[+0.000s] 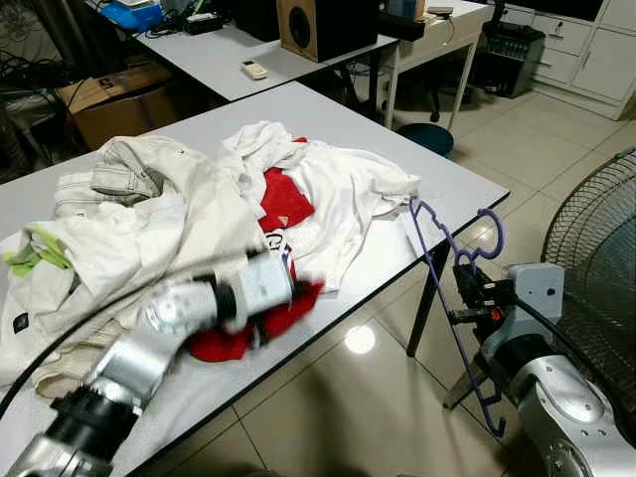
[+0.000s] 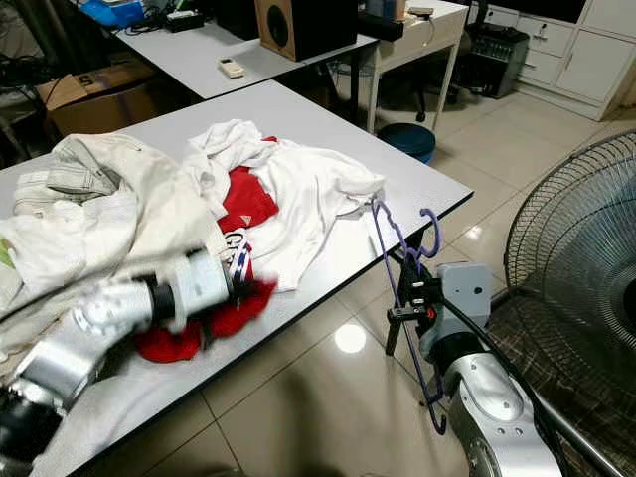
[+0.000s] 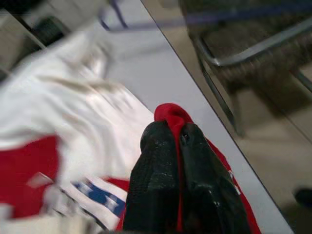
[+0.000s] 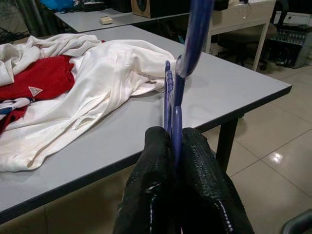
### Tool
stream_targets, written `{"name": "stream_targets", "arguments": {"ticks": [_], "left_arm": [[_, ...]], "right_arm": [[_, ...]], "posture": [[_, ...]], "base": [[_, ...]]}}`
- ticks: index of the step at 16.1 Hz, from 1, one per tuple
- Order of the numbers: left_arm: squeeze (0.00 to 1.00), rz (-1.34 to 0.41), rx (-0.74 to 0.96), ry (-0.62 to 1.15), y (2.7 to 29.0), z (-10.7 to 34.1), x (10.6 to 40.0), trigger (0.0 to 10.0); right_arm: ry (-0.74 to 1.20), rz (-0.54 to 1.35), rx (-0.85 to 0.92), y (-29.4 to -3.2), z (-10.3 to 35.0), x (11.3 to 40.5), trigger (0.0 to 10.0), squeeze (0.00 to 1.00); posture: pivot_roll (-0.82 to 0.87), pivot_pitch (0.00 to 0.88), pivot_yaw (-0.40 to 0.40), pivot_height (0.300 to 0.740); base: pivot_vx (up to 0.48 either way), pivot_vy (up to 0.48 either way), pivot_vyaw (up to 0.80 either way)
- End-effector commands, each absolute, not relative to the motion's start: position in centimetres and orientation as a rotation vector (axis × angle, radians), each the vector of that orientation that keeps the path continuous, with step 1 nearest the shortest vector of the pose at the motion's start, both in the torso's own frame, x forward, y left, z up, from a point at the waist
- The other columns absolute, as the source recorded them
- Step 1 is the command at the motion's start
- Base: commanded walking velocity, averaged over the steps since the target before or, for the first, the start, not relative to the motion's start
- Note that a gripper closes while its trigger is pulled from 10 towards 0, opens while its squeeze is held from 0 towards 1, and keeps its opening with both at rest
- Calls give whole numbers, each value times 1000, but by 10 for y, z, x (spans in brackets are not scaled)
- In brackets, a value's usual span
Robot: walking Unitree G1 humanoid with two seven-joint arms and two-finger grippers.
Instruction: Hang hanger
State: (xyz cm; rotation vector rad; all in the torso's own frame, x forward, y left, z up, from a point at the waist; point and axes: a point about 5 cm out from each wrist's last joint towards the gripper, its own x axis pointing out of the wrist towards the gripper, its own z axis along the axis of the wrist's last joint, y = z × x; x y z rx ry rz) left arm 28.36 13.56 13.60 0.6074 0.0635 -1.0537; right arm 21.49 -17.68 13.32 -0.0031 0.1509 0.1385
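two grippers are at work, one on each of the task's items. the right gripper point(image 4: 178, 146) has its jaws closed on the upper part of the purple hanger point(image 1: 459, 298), holding it upright just off the near right corner of the worktop point(image 1: 437, 174), hook end up and level with the worktop edge. this hold keeps the hanger clear of the clothing and the floor, and presents its shoulders toward the garments, probably for loading.

the left gripper point(image 3: 175, 165) has its jaws closed on a fold of the red garment point(image 1: 283, 204), which lies at the near edge of the worktop, partly under a white shirt point(image 1: 343, 189). the pinch sits on an edge of the fabric, likely so the garment can be drawn out of the pile. the left arm appears blurred.

a cream jacket point(image 1: 139, 209) covers the left part of the worktop. a floor fan point(image 1: 596, 238) stands close beside the right arm, so sideways swing of the hanger risks contact with its grille.
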Motion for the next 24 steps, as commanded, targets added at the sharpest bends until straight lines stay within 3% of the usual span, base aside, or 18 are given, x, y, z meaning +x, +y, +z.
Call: {"name": "stream_targets", "arguments": {"ticks": [1, 6, 9, 10, 12, 13, 16, 21, 24], "left_arm": [[0, -1033, 594, 31, 139, 143, 287, 0], [0, -780, 243, -477, 143, 251, 318, 0], [0, -744, 40, -798, 164, 342, 318, 0], [0, -751, 29, -803, 166, 346, 318, 0], [0, -832, 140, -649, 162, 325, 323, 0], [0, -897, 307, -397, 153, 275, 328, 0], [0, -1063, 453, -99, 145, 209, 311, 0], [0, -1154, 457, -21, 153, 205, 296, 0], [0, -1167, 374, -91, 145, 217, 290, 0]], "right_arm": [[148, 140, -11, -177, 133, 216, 10000, 0], [104, 140, 37, -177, 140, 220, 10000, 0], [-2, 176, 156, -175, 158, 221, 10000, 0], [-17, 177, 169, -175, 160, 221, 10000, 0], [-85, 176, 220, -176, 170, 220, 10000, 0], [-114, 165, 227, -177, 172, 221, 10000, 0], [-108, 191, 208, -176, 172, 217, 10000, 0], [-1, 515, 318, -178, 171, 191, 10000, 0], [130, 739, 268, -196, 170, 165, 10000, 0]], "posture": [[-193, 0, 70, 740], [-193, 0, 70, 740], [-192, 0, 79, 740], [-192, 0, 79, 740], [-191, 0, 86, 740], [-195, 0, 92, 740], [-202, 0, 96, 740], [-200, 0, 87, 740], [-203, 2, 78, 740]], "base": [[0, 0, 0], [0, 0, 0], [0, 0, 0], [0, 0, 0], [0, 0, 0], [0, 0, 0], [0, 0, 0], [0, 0, 0], [0, 0, 0]]}}
